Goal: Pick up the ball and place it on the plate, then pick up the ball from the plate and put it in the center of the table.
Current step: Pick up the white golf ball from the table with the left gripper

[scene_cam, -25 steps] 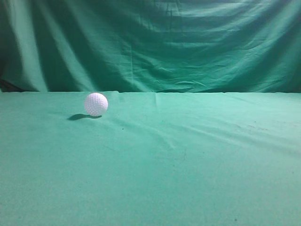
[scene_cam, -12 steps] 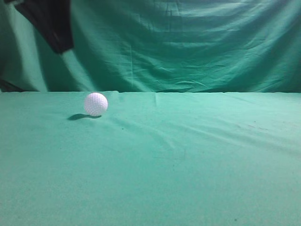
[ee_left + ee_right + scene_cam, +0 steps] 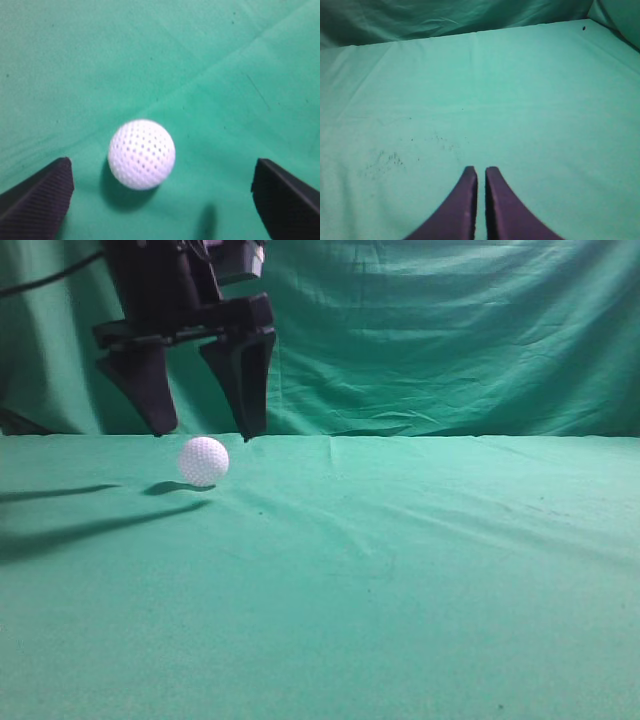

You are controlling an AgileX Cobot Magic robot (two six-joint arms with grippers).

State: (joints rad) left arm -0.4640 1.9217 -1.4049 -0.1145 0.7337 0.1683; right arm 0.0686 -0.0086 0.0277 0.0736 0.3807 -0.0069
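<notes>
The ball (image 3: 204, 461) is a small white dimpled sphere resting on the table (image 3: 400, 570) at the far left. My left gripper (image 3: 205, 433) hangs open just above it, one black finger on each side, not touching. In the left wrist view the ball (image 3: 142, 154) lies on the cloth between the two spread fingers (image 3: 162, 185), nearer the left one. My right gripper (image 3: 480, 172) is shut and empty, its fingers together over bare cloth; it does not show in the exterior view. No plate shows in any view.
A draped green cloth backdrop (image 3: 420, 330) hangs behind the table's far edge. The arm's shadows (image 3: 60, 530) fall across the left of the table. Faint dark specks (image 3: 385, 160) mark the cloth near the right gripper.
My left arm has come down from the upper left into view. It now hangs open directly over the ball. The ball has not moved.
</notes>
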